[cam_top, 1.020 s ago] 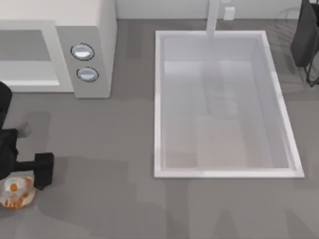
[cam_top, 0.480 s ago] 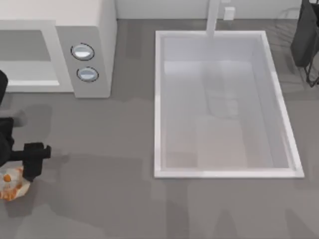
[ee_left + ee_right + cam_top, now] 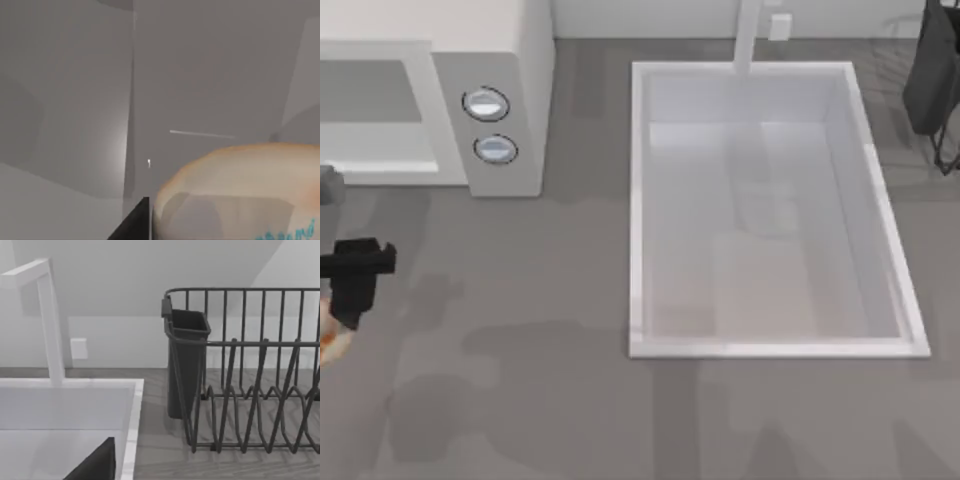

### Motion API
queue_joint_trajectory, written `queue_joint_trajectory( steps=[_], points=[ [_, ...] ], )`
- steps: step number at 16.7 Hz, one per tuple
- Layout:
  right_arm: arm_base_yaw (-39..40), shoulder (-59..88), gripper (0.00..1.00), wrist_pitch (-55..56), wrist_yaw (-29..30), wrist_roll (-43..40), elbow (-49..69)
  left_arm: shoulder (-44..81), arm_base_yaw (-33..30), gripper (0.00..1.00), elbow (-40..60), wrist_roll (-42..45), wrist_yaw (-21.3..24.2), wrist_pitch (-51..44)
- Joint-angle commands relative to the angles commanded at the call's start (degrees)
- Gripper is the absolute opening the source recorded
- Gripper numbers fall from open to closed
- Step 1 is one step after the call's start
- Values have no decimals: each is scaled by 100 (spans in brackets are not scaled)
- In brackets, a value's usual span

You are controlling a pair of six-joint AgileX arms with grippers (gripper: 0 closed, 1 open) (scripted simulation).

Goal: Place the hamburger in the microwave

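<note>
The left hand (image 3: 345, 290) sits at the surface's (image 3: 520, 400) left edge, grasping the hamburger (image 3: 326, 335), which fills the wrist view close up. Beyond it stands the microwave (image 3: 500, 90), then the sink (image 3: 635, 200). Far right, the right arm (image 3: 930, 70) is parked; its hand's state cannot be told.

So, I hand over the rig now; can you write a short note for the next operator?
Left gripper: at the table's left edge, in front of the microwave, fingers shut on the hamburger.
Right gripper: idle, facing the sink and the dish rack.
Done: the hamburger is grasped; in the top view it peeks out at the left edge under the gripper.
Left: carry it to the microwave's grey front cavity, set it inside, release, then withdraw. Probably a short move toward the back of the table.
</note>
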Motion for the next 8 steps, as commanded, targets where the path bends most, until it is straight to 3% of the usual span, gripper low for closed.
queue_joint_trajectory(
  steps=[5, 8],
  points=[
    [0, 0, 100, 0, 0, 0, 0, 38, 20, 0, -11, 18, 5, 69],
    [0, 0, 100, 0, 0, 0, 0, 202, 92, 0, 13, 78, 79, 589]
  ],
)
